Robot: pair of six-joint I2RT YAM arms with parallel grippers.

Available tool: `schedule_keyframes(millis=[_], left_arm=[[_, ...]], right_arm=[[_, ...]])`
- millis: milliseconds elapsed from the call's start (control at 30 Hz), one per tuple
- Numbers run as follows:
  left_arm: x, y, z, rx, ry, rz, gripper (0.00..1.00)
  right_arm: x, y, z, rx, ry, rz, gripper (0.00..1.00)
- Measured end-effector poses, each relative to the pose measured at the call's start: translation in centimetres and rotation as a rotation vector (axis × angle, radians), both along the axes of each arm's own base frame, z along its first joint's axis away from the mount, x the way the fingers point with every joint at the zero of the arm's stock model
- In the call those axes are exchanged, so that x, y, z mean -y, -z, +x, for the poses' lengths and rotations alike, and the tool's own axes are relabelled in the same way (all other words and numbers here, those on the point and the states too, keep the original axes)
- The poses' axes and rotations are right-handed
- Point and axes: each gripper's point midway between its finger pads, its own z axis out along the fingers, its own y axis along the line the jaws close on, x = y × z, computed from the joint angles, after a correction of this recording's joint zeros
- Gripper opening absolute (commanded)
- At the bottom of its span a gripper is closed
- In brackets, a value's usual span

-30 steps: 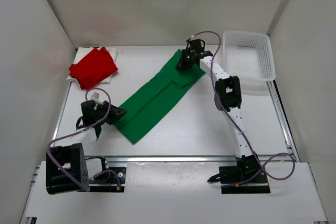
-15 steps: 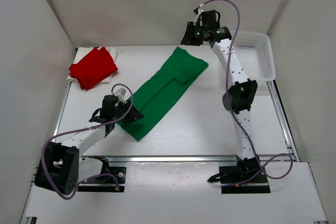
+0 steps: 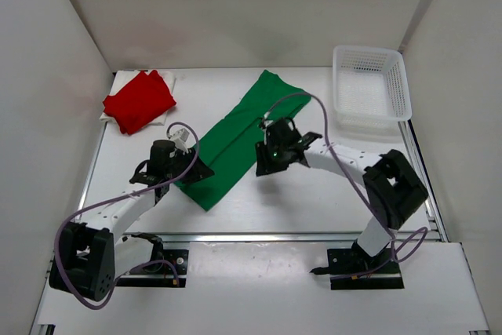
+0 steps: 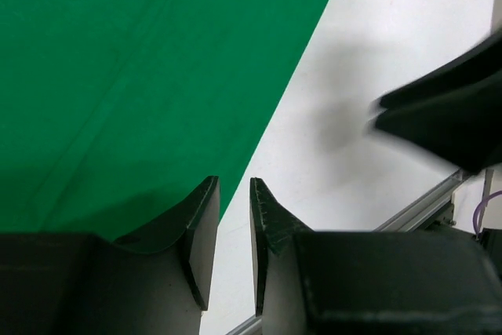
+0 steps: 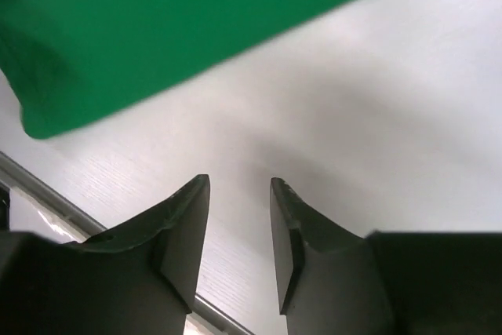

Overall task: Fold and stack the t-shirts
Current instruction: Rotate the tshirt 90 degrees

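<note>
Top external view: half a second ago the right arm was raised at the top of the frame, above the far end of the green t-shirt [image 3: 235,140]. It has since swung down to the middle of the frame, and the right hand [image 3: 264,165] is now low over the worktop [image 3: 314,198], just beside the cloth's right edge. A full second ago that hand sat on the shirt's upper end. The left hand [image 3: 196,172] has barely shifted in the last half second and is still at the shirt's lower-left corner. The shirt itself lies as it did, a long folded strip running diagonally from upper centre to lower left.

In the left wrist view the left hand's fingers stand a narrow gap apart. One finger is over the green edge and the other over bare worktop, and nothing is pinched between them. In the right wrist view the right hand's fingers are parted somewhat wider, with only worktop between them and the green cloth lying ahead of them.

At the upper right of the top view stands the white mesh basket [image 3: 369,50]. All three shirts lie outside it, well apart from it. The red t-shirt [image 3: 140,101] rests folded on the cream-white t-shirt [image 3: 166,118] at the upper left.
</note>
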Motion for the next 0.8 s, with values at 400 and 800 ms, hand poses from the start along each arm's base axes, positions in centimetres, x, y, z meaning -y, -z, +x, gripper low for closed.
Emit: schedule_keyframes(millis=[400, 800], left_arm=[[-1.3, -0.8, 0.3, 0.041, -0.046, -0.016, 0.33], [0.6, 0.8, -1.4, -0.004, 0.04, 0.018, 0.33]], right_arm=[[-8.5, 5.3, -1.5, -0.056, 0.057, 0.215, 0.23], [-0.3, 6.3, -0.9, -0.103, 0.196, 0.213, 0.0]])
